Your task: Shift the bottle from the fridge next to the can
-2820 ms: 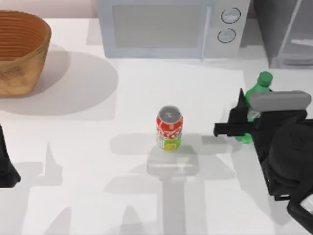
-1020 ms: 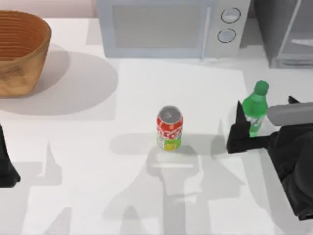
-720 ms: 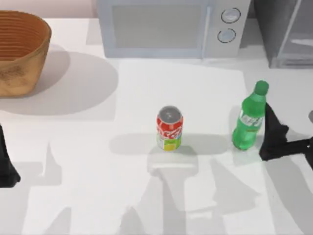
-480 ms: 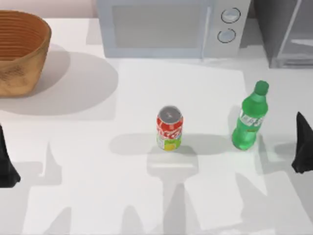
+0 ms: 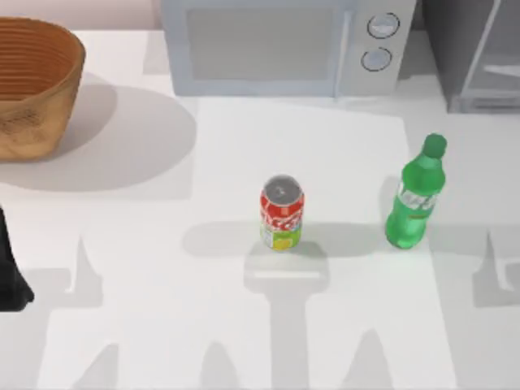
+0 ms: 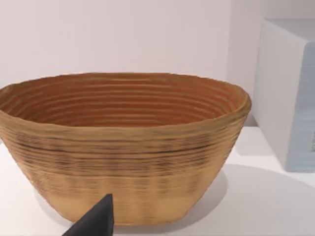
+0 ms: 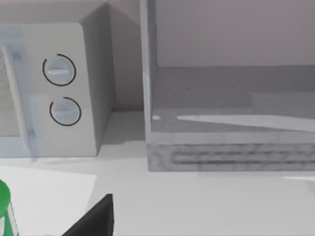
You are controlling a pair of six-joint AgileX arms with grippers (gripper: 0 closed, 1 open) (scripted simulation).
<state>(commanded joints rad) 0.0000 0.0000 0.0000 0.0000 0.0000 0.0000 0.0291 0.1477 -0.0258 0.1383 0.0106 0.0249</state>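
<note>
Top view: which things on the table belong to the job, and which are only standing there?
For the job:
- slim green plastic bottle
- small red drink can
- grey metallic fridge

Only standing there:
- woven brown basket
- white microwave

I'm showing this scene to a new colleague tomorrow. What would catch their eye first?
Probably the green soda bottle, standing upright on the white table right of centre, with the red drink can upright and apart to its left, near the middle. Next, the big woven basket in the far left corner, then the white microwave and the grey fridge along the back edge.
</note>
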